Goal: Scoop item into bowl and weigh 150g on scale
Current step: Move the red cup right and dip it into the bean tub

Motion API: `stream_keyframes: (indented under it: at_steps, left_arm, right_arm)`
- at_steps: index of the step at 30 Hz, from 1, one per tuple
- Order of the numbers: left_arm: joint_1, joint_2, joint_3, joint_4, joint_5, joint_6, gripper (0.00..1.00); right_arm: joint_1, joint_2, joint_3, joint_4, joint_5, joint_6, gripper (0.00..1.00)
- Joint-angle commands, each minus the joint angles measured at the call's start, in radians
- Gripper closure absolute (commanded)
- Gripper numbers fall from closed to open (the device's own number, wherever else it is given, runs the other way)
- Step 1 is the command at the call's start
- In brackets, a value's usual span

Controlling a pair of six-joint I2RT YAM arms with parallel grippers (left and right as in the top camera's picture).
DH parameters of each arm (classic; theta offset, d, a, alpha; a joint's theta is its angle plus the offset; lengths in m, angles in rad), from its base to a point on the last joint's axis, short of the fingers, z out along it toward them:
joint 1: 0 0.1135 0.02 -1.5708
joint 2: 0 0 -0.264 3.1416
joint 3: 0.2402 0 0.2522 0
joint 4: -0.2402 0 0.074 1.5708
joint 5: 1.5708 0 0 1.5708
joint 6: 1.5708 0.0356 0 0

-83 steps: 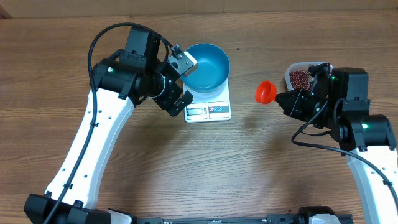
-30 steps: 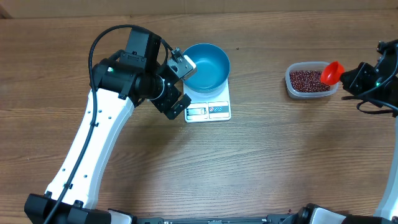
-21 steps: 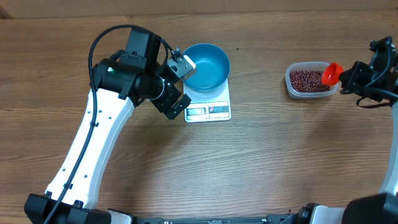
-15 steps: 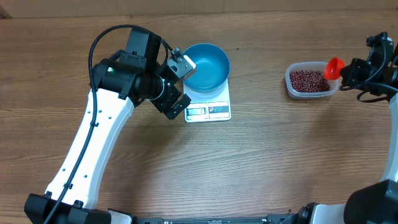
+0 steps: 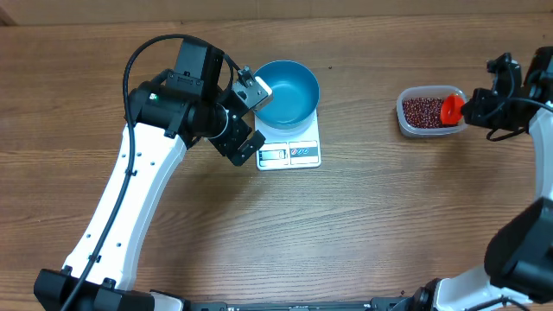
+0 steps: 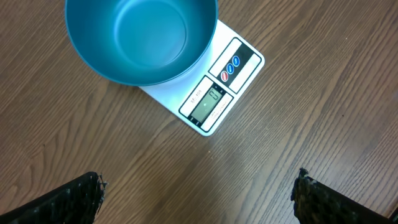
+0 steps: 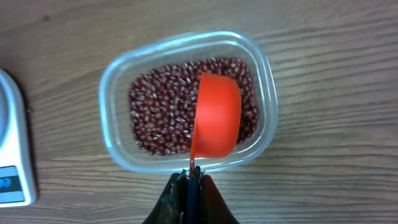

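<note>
The blue bowl stands empty on the white scale. Dark red-brown beans fill a clear plastic tub at the right. My right gripper is shut on the handle of a red scoop, whose cup is tilted over the right part of the tub, above the beans. My left gripper hangs wide open just left of the bowl and scale, nothing between its fingers.
The wooden table stretches bare between scale and tub. The tub lies near the table's right side, with the right arm reaching in from the right edge.
The right gripper has carried the red scoop rightward and down over the tub, tipping its cup toward the beans. The left arm has not moved.
</note>
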Motion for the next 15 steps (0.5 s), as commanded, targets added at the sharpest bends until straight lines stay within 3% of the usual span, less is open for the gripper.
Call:
stream_keyframes:
  at_steps: [1,15]
  left_arm:
    - [0.003,0.006,-0.007,-0.002,0.002,0.016,0.01]
    - [0.003,0.006,-0.007,-0.002,0.002,0.016,0.01]
  right_arm:
    - [0.0,0.034,0.022,0.007,0.025,-0.014,0.96]
    - [0.085,0.101,0.021,-0.019,0.009,-0.011,0.96]
